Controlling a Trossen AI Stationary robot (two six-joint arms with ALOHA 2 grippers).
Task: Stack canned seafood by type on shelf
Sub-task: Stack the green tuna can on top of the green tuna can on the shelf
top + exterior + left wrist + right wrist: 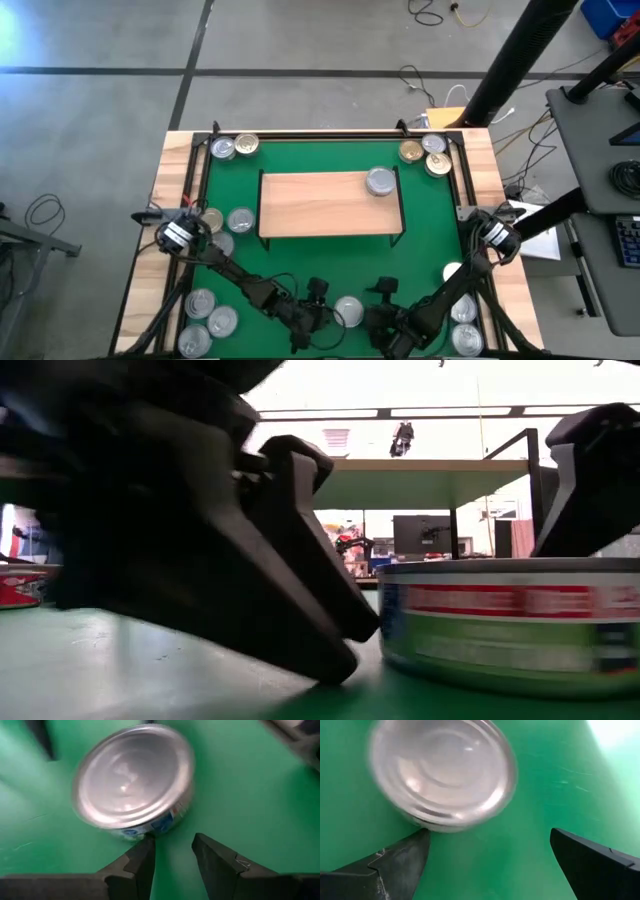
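Low view alone shows the tin's [515,622] red-green label — overhead, plain silver

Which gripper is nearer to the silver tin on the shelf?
The right gripper. The tin sits on the shelf; left gripper and right gripper both hang low by the near edge.

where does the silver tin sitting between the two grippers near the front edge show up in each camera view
High view: silver tin low centre, between both grippers.
Low view: large at right, red and green label.
Left wrist view: upper left of centre, just beyond the narrowly parted fingers.
Right wrist view: upper left, ahead of the wide-open fingers.
Shared landmark: the green mat under it.
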